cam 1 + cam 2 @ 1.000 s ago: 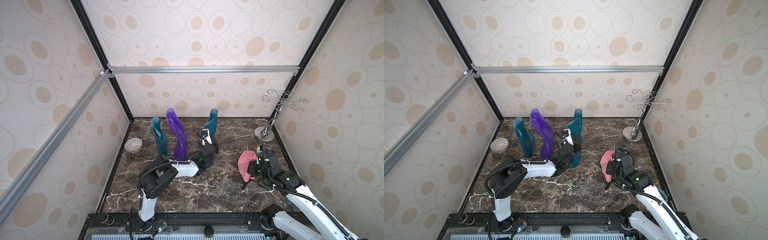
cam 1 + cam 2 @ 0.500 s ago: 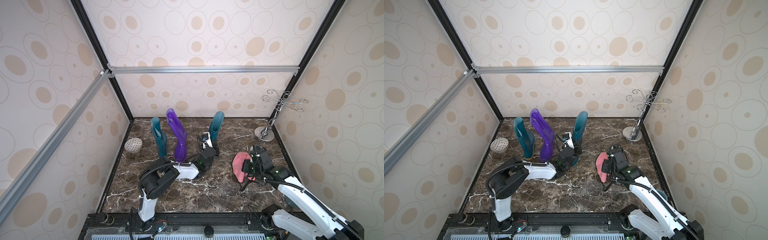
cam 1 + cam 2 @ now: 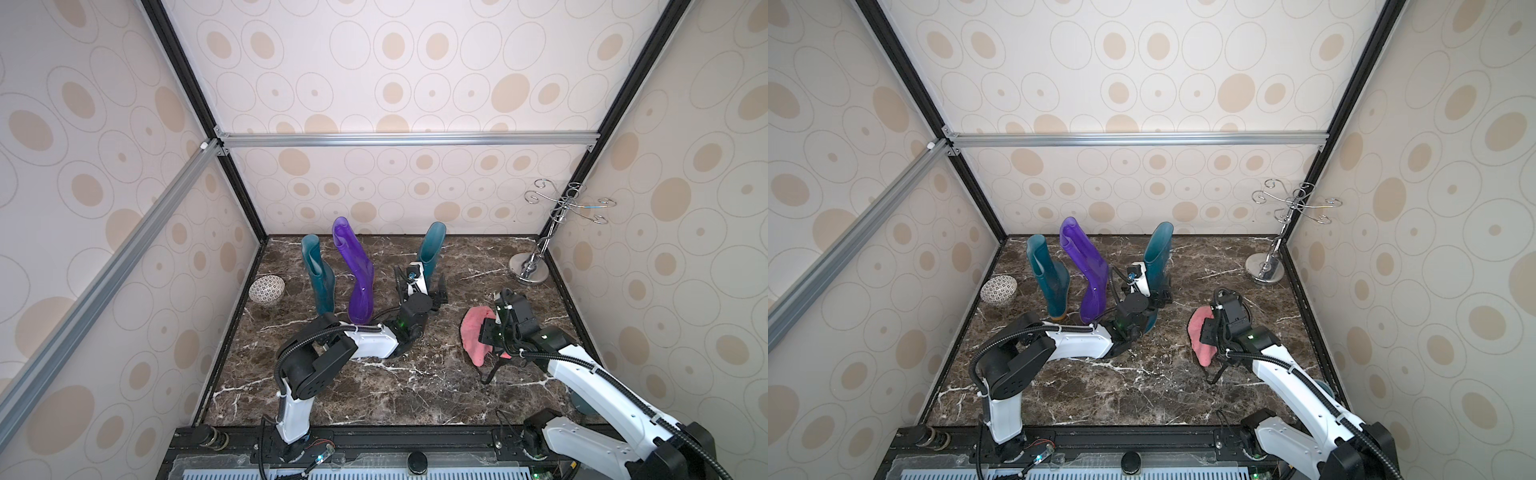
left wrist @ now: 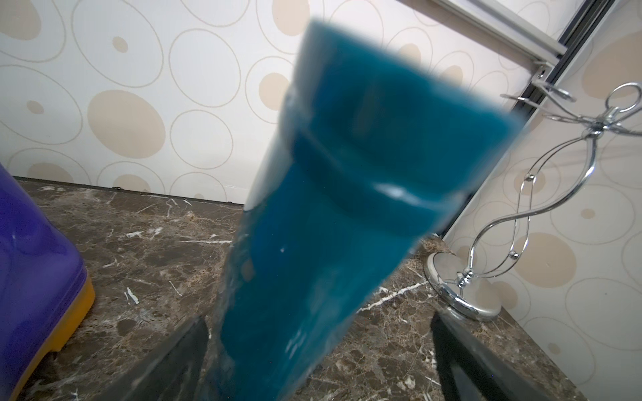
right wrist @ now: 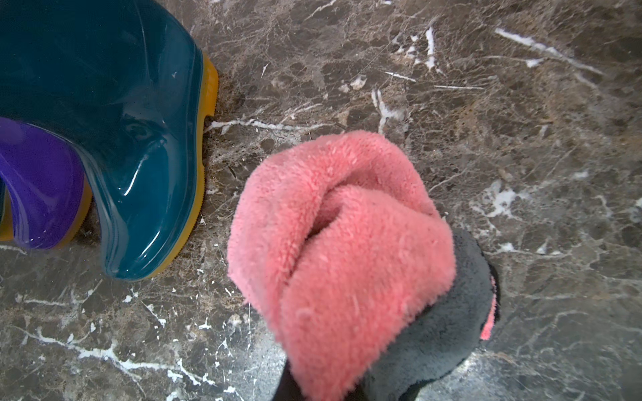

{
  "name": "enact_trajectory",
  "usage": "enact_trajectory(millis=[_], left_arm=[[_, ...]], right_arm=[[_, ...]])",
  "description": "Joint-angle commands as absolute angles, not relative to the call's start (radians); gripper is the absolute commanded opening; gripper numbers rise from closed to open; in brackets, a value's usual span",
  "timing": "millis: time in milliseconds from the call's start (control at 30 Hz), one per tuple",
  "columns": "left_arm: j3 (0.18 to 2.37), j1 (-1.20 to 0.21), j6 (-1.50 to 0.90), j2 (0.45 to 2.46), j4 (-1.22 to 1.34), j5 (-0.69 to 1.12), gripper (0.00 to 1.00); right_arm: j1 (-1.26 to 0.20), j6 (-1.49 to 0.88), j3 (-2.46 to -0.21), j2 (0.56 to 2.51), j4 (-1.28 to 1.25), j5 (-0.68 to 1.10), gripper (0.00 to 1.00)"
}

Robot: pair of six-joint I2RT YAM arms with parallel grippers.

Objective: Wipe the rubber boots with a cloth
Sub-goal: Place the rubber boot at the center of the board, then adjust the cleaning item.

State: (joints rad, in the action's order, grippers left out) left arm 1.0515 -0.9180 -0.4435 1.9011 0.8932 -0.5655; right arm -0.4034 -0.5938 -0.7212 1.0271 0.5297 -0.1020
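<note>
On the marble floor (image 3: pixel 374 386), from your left: the first teal boot (image 3: pixel 318 278) and the purple boot (image 3: pixel 358 276) stand side by side. Your left gripper (image 3: pixel 420 286) straddles the second teal boot (image 3: pixel 431 247), jaws spread wide on either side of it. Your right gripper (image 3: pixel 490 332) is clamped on the bunched pink cloth (image 3: pixel 473 334), right of the boots.

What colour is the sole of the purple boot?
The purple boot has a yellow-orange sole; it shows best in the left wrist view.
</note>
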Motion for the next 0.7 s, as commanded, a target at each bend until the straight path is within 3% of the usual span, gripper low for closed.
enact_trajectory(millis=[0, 233, 567, 667], left_arm=[[1.091, -0.927, -0.39, 1.859, 0.921, -0.563, 1.0], [1.102, -0.94, -0.333, 1.833, 0.934, -0.562, 1.0], [1.116, -0.981, -0.211, 1.772, 0.969, -0.544, 1.0], [1.13, -1.003, -0.156, 1.753, 0.97, -0.549, 1.0]], right_arm=[[-0.398, -0.618, -0.73, 1.03, 0.522, -0.096, 0.09], [-0.396, -0.614, -0.736, 1.017, 0.535, -0.1, 0.29], [-0.396, -0.601, -0.786, 0.983, 0.582, -0.126, 0.67], [-0.396, -0.596, -0.806, 0.982, 0.605, -0.127, 0.85]])
